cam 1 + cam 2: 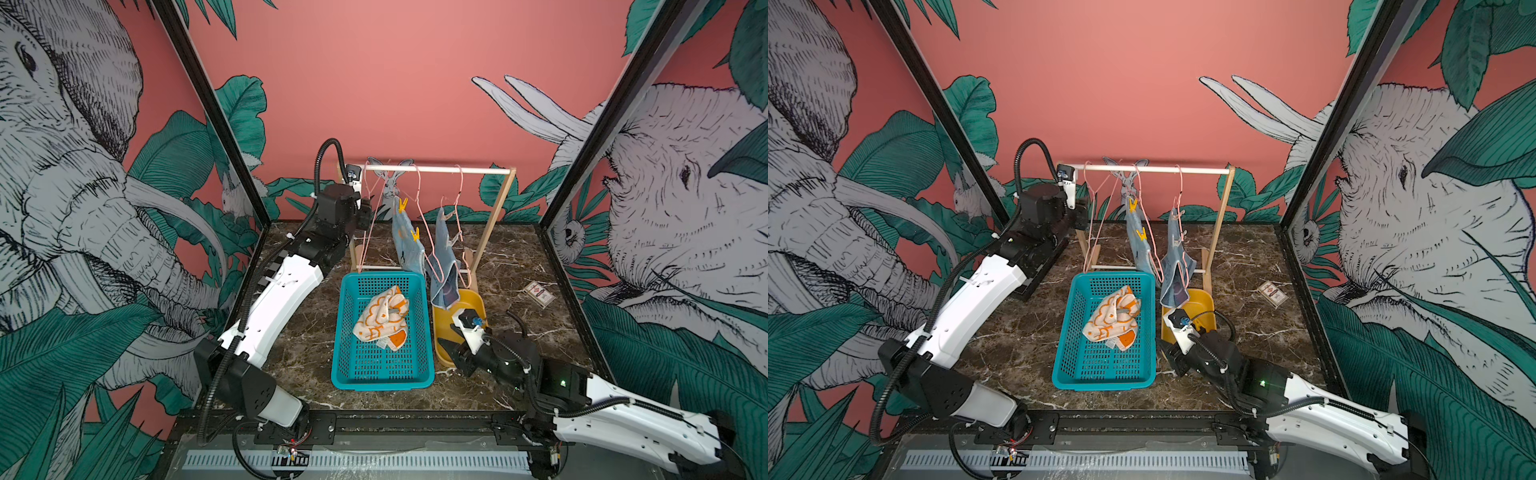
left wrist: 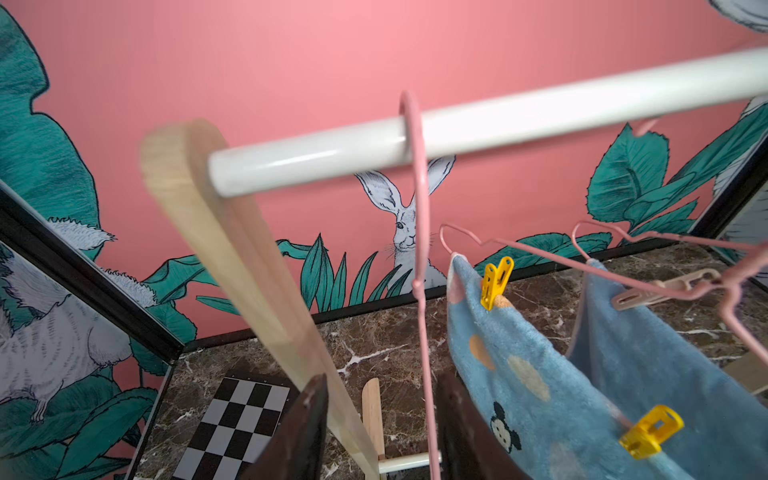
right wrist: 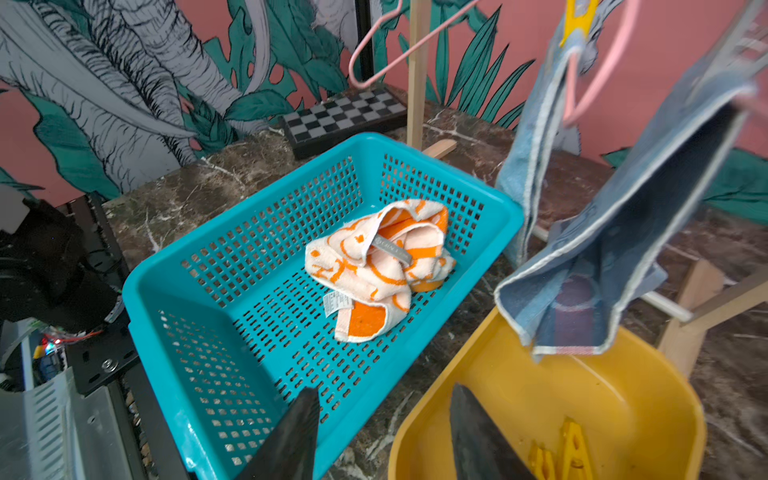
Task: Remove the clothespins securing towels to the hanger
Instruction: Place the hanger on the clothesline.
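Clothespins (image 3: 575, 453), 2 yellow, lie in the yellow bin (image 3: 623, 407) by the low right claw (image 3: 382, 390), parted and empty, between bin and basket (image 3: 498, 208) rims. Farther back, the raised left claw (image 2: 382, 376), parted, straddles a bare hanger (image 2: 421, 332); 2 more pin the blue towel (image 2: 540, 332).

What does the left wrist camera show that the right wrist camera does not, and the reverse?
Only the left wrist: the white rail, a tan clothespin, a mouse print. Only the right wrist: the teal basket holding the orange-white towel, and the yellow bin holding loose clothespins. Both: blue towels, pink hangers, a pinned yellow clothespin, the checkerboard.
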{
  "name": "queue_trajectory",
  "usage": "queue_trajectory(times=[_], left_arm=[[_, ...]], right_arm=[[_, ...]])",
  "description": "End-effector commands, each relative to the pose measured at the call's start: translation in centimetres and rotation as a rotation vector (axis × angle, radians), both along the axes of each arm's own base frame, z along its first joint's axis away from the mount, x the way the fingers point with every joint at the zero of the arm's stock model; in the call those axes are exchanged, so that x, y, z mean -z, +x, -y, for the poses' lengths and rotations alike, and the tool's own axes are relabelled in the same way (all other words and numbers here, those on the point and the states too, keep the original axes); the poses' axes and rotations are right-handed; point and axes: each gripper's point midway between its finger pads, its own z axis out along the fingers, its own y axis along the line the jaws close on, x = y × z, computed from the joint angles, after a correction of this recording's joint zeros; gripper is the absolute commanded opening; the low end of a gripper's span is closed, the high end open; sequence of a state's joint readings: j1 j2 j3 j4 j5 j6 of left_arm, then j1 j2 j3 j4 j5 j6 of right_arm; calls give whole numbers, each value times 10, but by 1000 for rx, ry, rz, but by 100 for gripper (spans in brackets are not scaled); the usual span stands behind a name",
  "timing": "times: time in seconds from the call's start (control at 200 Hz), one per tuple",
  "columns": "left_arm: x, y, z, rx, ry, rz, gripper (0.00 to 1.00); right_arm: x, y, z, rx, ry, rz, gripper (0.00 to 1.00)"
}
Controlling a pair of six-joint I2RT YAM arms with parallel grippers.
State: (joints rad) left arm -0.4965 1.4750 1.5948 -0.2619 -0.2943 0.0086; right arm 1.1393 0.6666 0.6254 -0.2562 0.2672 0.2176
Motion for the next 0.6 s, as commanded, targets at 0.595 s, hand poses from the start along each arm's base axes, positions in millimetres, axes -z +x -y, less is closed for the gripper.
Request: queue_trajectory(times=[0.595], left_arm=[[-29, -72, 114, 369, -99, 6, 45]], right_arm=[[-123, 41, 70, 332, -89, 325, 48]])
